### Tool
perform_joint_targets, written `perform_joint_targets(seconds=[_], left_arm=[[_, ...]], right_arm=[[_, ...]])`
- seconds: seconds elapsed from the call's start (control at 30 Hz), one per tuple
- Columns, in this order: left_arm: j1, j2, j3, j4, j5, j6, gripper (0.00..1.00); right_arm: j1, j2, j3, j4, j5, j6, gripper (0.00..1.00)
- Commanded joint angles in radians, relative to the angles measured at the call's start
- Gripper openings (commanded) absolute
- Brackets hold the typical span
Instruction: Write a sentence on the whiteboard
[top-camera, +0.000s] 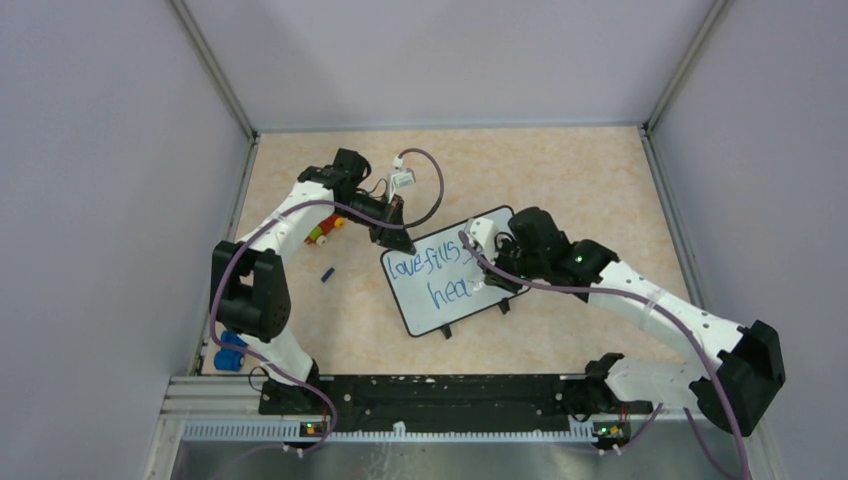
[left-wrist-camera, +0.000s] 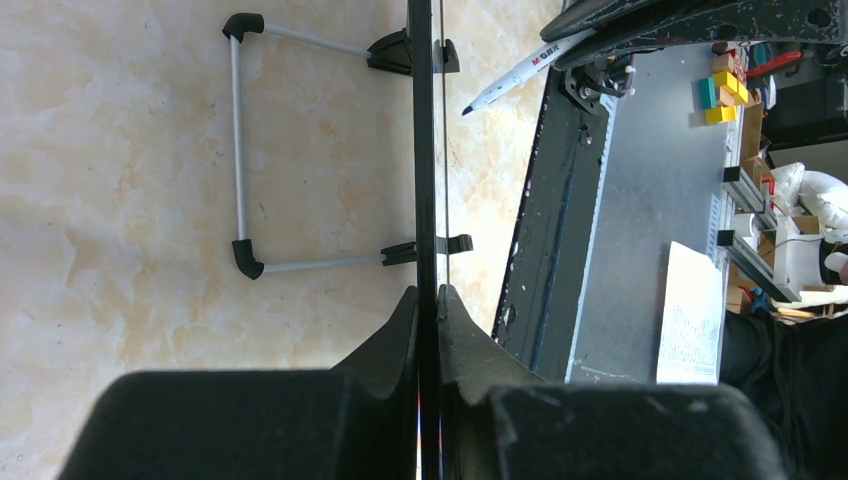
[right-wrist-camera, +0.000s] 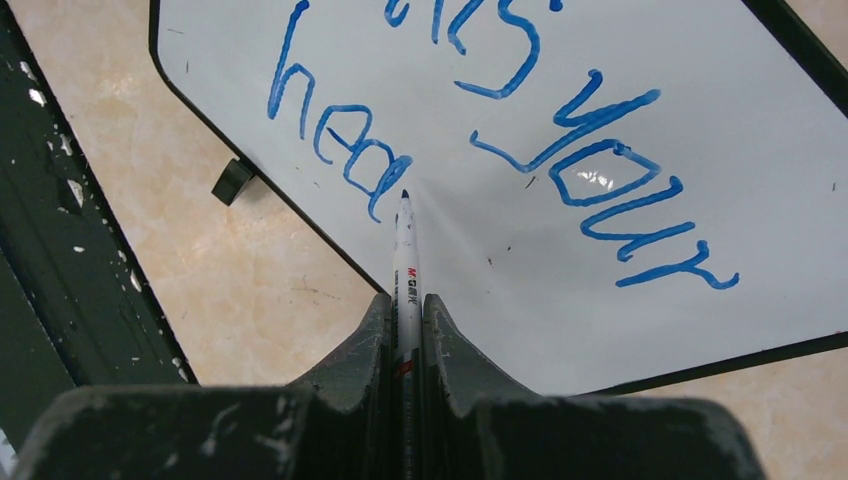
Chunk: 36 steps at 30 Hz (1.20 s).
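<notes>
On your table (top-camera: 560, 170) the whiteboard (top-camera: 418, 308) sits askew near the middle, your left gripper (top-camera: 395, 238) clamped on its far-left corner and your right gripper (right-wrist-camera: 407, 310) grasping a marker (right-wrist-camera: 405, 250), tip just after the sentence (top-camera: 430, 266), which reads "love fills your hea".

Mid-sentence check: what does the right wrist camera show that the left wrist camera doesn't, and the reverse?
Only the right wrist: the sentence in blue, written as far as "hea", the marker tip beside the "a". Only the left wrist: the left gripper shut on the whiteboard, seen edge-on, and the wire stand behind it. Both: the whiteboard and the marker in the right gripper.
</notes>
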Motion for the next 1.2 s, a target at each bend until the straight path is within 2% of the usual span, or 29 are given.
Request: perform_joint_targets(seconds=[0.0, 0.33, 0.6, 1.17], left_arm=[[-0.006, 0.001, 0.029, -0.006, 0.03, 0.02, 0.0], [-0.006, 0.002, 0.027, -0.006, 0.032, 0.023, 0.0], [-0.006, 0.006, 0.028, -0.006, 0.034, 0.024, 0.0], [-0.006, 0.008, 0.029, -0.005, 0.032, 0.022, 0.0]], right_arm=[[-0.011, 0.014, 0.037, 0.051, 0.031, 0.003, 0.0], [-0.022, 0.053, 0.026, 0.083, 0.074, 0.001, 0.0], [-0.047, 0.017, -0.013, 0.049, 0.083, 0.001, 0.0], [-0.047, 0.02, -0.092, 0.025, 0.002, 0.0, 0.0]])
